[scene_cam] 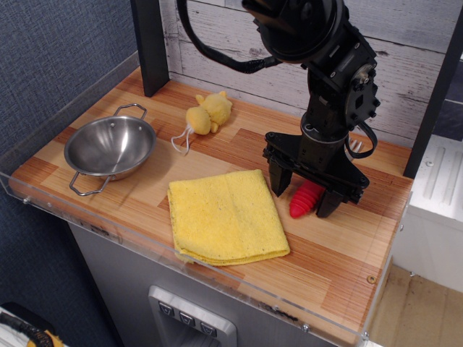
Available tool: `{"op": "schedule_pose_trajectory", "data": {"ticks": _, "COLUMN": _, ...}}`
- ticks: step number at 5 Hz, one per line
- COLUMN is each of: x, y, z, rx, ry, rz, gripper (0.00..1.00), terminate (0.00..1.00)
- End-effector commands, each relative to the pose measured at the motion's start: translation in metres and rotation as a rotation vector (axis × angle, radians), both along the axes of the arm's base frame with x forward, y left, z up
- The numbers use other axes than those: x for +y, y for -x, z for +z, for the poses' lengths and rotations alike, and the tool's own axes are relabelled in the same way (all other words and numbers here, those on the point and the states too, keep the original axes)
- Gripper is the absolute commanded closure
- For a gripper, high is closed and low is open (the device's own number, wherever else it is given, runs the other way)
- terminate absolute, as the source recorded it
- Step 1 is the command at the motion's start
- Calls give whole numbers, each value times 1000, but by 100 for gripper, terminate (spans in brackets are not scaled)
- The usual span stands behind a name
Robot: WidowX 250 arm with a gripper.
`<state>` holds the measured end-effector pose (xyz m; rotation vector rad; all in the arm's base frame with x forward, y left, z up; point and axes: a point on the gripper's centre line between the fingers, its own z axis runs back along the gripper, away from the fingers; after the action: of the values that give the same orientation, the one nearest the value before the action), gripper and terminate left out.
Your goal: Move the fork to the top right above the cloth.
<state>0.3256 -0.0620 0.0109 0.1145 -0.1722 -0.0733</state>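
Note:
The fork's ribbed red handle (305, 202) lies on the wooden table just right of the yellow cloth's (226, 215) top right corner. Its metal head shows just right of the arm. My gripper (302, 191) stands over the handle with its jaws open, one black finger (278, 181) to the handle's left and the other to its right. The fingers do not close on the handle. The cloth lies flat near the table's front edge.
A steel bowl (110, 147) sits at the left. A small yellow plush toy (210, 112) with a white string lies at the back. A black post (150, 43) stands at the back left. A clear acrylic rim (145, 235) lines the table's front and left edges.

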Motion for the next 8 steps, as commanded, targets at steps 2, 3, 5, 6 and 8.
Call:
{"op": "schedule_pose_trajectory", "data": {"ticks": 2, "x": -2, "y": 3, "z": 74, "rx": -199, "ry": 88, "rz": 7, "gripper": 0, "terminate": 0}}
{"op": "schedule_pose_trajectory", "data": {"ticks": 3, "x": 1, "y": 8, "z": 108, "rx": -243, "ry": 87, "rz": 23, "gripper": 0, "terminate": 0}}
{"op": "schedule_pose_trajectory", "data": {"ticks": 5, "x": 17, "y": 40, "z": 153, "rx": -317, "ry": 13, "rz": 80, "gripper": 0, "terminate": 0}}
{"op": "schedule_pose_trajectory", "data": {"ticks": 6, "x": 17, "y": 40, "z": 153, "rx": -317, "ry": 13, "rz": 80, "gripper": 0, "terminate": 0}}
{"op": "schedule_pose_trajectory", "data": {"ticks": 8, "x": 17, "y": 40, "z": 153, "rx": -317, "ry": 13, "rz": 80, "gripper": 0, "terminate": 0}}
